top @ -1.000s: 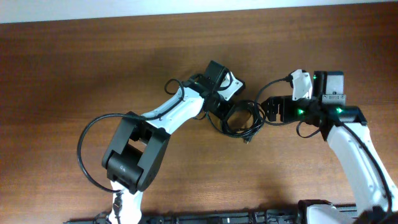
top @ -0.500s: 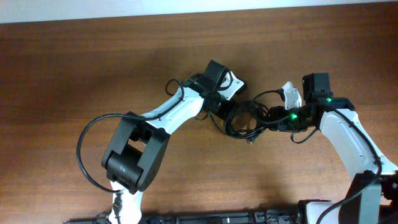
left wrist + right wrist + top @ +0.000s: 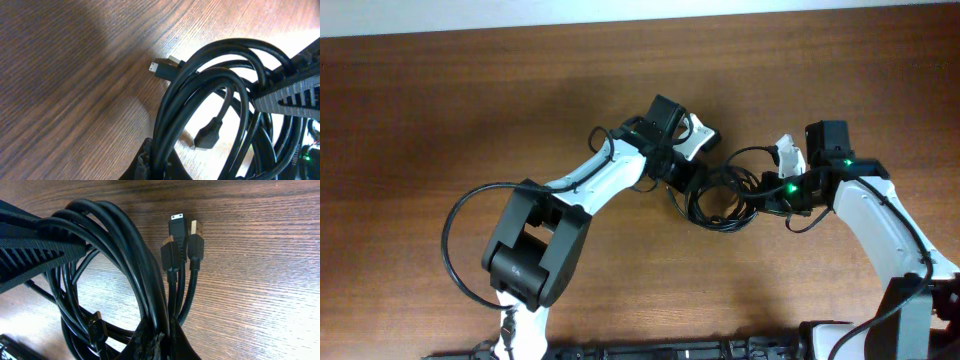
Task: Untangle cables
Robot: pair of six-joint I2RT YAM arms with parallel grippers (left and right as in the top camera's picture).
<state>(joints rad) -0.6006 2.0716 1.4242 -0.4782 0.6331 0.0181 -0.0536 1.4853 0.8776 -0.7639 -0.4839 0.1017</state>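
A tangle of black cables [image 3: 720, 200] is held coiled above the wooden table between the two arms. My left gripper [image 3: 682, 177] holds the coil's left side. In the left wrist view it [image 3: 162, 162] is shut on a thick bundle of strands, with a metal-tipped plug [image 3: 161, 66] sticking out beyond the loop and a second plug [image 3: 207, 135] inside it. My right gripper [image 3: 761, 192] holds the coil's right side. In the right wrist view it [image 3: 162, 339] is shut on several strands. Three plugs [image 3: 180, 235] stand together just past its fingers.
The brown wooden table [image 3: 470, 110] spreads to all sides. The left arm's own black cable [image 3: 455, 235] loops out at the lower left. My right gripper's ribbed black finger [image 3: 35, 245] reaches into the coil.
My right gripper moved left into the tangle and closed on the cables. The coil shifted slightly toward it. The left gripper kept its grip in place.
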